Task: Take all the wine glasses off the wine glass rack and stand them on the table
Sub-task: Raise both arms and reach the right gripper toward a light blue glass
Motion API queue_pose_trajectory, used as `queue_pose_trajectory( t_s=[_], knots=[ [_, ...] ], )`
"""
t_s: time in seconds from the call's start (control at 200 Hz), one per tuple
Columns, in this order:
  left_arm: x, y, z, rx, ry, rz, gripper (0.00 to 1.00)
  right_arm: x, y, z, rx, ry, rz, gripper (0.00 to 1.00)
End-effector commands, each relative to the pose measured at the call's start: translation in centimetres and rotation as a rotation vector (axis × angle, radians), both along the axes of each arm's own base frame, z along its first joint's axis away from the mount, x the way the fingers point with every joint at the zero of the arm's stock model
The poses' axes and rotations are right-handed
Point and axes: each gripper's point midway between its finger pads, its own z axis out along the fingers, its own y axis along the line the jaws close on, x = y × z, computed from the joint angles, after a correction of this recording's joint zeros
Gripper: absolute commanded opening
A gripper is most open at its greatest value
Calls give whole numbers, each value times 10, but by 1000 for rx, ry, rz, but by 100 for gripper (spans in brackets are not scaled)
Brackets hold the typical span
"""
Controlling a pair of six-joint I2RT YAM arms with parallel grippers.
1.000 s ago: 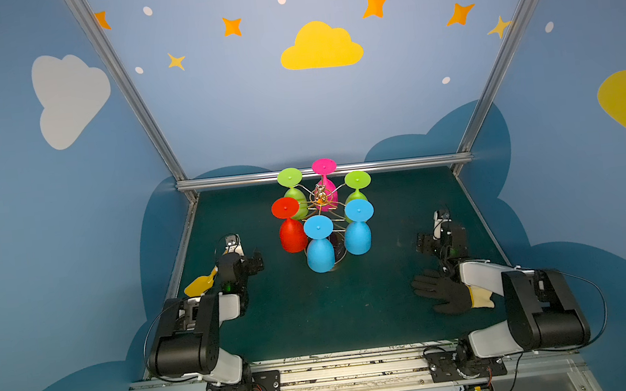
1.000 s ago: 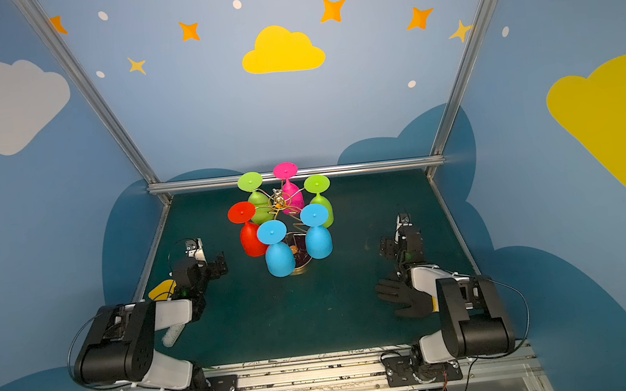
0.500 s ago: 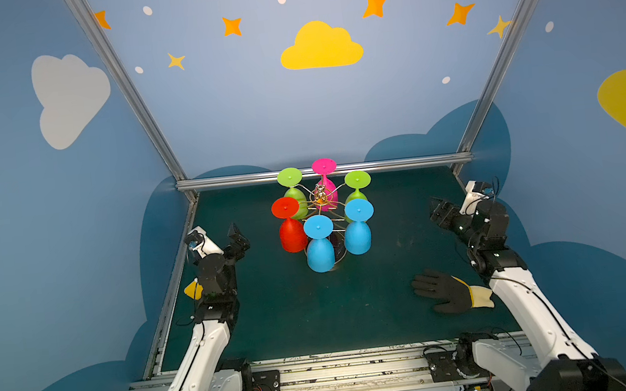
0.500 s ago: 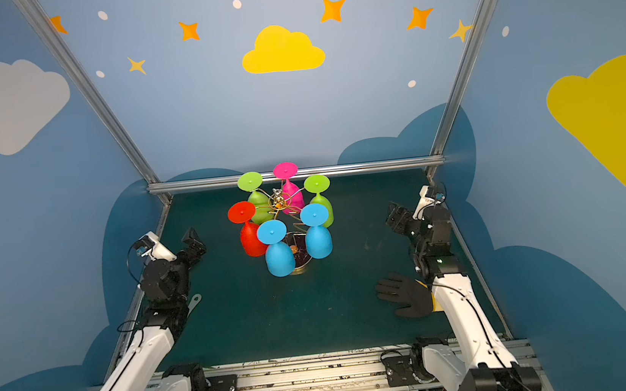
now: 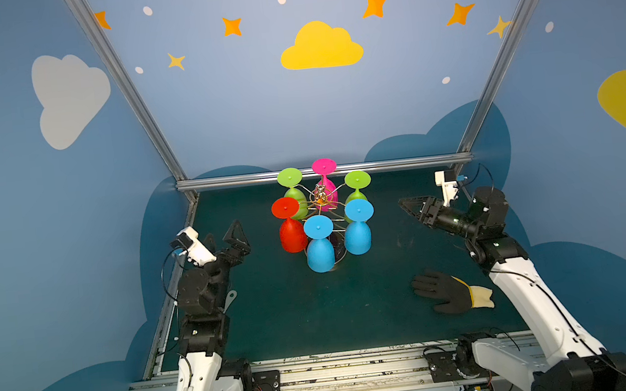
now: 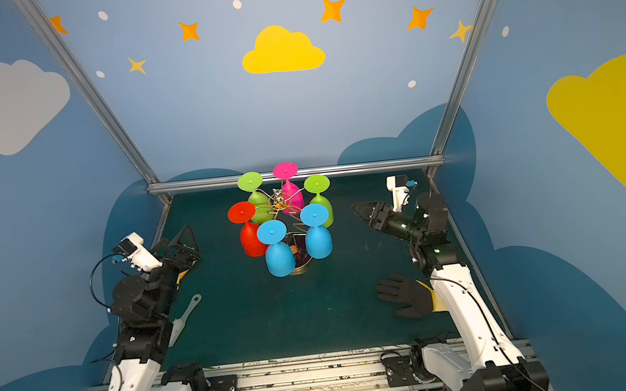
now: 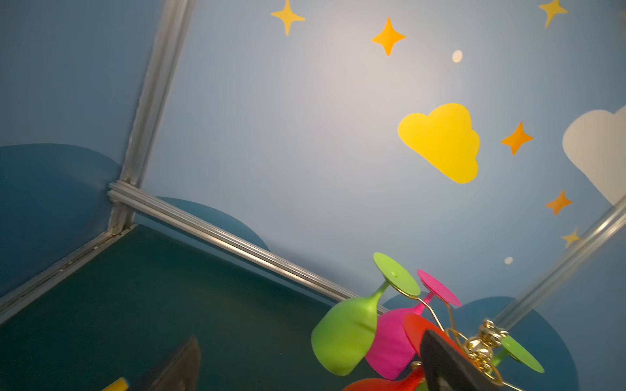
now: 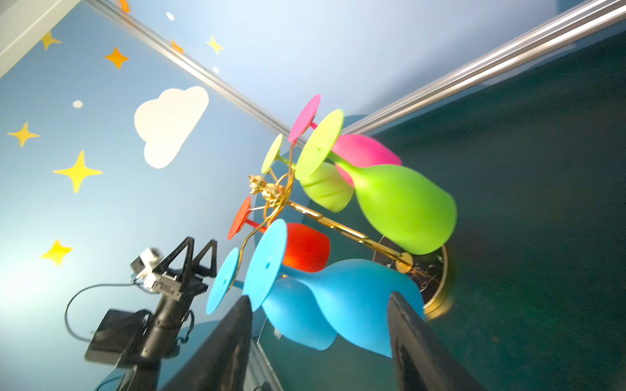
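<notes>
Both top views showed the wine glass rack (image 5: 321,196) standing toward the back of the table (image 5: 316,315), six coloured glasses hanging bowl-down from its arms, none yet removed. The right gripper (image 5: 403,203) pointed at the rack from the side, apart from it, jaws parted and holding nothing. Its wrist view showed the nearer blue wine glass (image 8: 352,298) beyond the gap between its fingers (image 8: 230,338). The left gripper (image 5: 224,235) stood wide open and empty on the opposite side. This looked like the approach. Next, the right arm would need to reach that glass, grip it, and slide its stem clear of the wire arm without rocking the rack.
</notes>
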Motion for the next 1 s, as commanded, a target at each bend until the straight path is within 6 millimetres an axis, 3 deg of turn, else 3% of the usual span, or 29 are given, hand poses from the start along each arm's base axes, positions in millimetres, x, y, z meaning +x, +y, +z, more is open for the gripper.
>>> queue_pose_trajectory(
  t_s=[0.0,0.12,0.345,0.641,0.996],
  knots=[
    [0,-30,-4,103,120,-179,100,-14,22,10,31,34,123,62],
    [-5,-40,-5,182,161,-250,100,-14,35,11,33,46,167,62],
    [-12,-30,-14,148,142,-197,100,-8,54,0,4,79,212,58],
    [-10,-26,-19,119,160,-199,100,2,76,1,30,92,278,50],
    [-11,-22,-20,105,157,-187,100,6,82,0,43,120,287,28]
  ],
)
